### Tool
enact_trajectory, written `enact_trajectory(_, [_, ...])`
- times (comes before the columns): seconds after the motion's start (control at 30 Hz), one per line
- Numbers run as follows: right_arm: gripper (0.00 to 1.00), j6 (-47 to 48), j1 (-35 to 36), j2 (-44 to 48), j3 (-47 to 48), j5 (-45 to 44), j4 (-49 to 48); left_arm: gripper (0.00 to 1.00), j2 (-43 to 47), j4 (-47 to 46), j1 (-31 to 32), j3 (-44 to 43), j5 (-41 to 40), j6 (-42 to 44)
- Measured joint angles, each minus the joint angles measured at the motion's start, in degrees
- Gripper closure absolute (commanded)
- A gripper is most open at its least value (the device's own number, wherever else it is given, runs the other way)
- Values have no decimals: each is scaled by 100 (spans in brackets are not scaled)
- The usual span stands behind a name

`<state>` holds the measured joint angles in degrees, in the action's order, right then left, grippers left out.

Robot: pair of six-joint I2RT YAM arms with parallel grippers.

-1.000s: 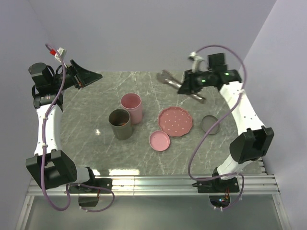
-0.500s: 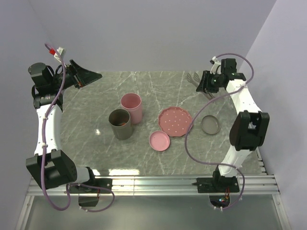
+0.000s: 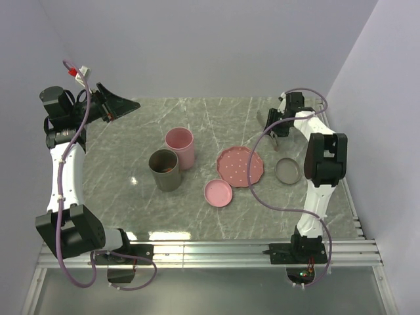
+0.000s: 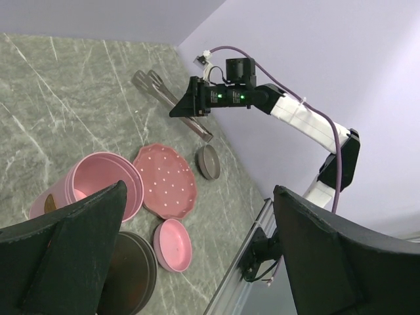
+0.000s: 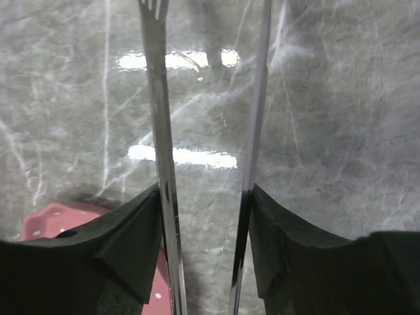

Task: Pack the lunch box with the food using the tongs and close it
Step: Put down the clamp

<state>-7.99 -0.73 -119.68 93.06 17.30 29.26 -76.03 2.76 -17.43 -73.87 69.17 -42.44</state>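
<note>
The slim grey metal tongs (image 5: 157,118) run lengthwise between my right gripper's (image 5: 205,193) fingers, one arm against each pad, tips pointing away over the marble. That gripper (image 3: 273,123) is half open around them at the table's back right, also seen from the left wrist view with the tongs (image 4: 161,90) sticking out leftwards. The lunch box stands mid-table as a pink cup (image 3: 179,146) and a dark cup (image 3: 165,170), both uncovered. A bit of orange-brown food (image 3: 168,169) shows inside the dark cup. My left gripper (image 3: 121,104) hangs open and empty at the back left.
A pink speckled plate (image 3: 240,165) lies right of the cups with nothing on it. A pink lid (image 3: 218,193) lies in front of it and a grey lid (image 3: 288,170) to its right. Walls close the back and both sides.
My right arm has come down towards the table at the back right, carrying the tongs with it. The left arm has not moved.
</note>
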Motion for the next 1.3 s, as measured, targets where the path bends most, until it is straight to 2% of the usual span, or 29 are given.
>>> enact_trajectory(0.07, [34,-9,2,-74,-2,-35,-4,1,0,7,0,0,0,2])
enact_trajectory(0.17, [31,0,2,-125,2,-74,-7,1,-2,4,0,0,0,0])
enact_trajectory(0.33, [16,37,2,-291,142,-81,44,1,-50,7,0,0,0,4])
enact_trajectory(0.7, [5,155,11,-332,240,-83,267,1,-72,114,0,-2,2,116])
enact_trajectory(0.77, [0,184,11,-304,240,-79,326,0,-72,164,0,-7,2,136])
enact_trajectory(0.83, [0,286,11,-184,240,-66,442,1,-72,271,0,-39,2,229])
enact_trajectory(0.97, [0,660,-4,487,221,55,754,1,-72,879,0,-308,-15,820])
enact_trajectory(1.2, [0,1733,-157,2787,-136,260,1215,1,-74,2809,0,-1235,-721,2896])
enact_trajectory(1.3, [0,2273,-245,3416,-527,352,1563,1,-74,3390,0,-1421,-874,3650])
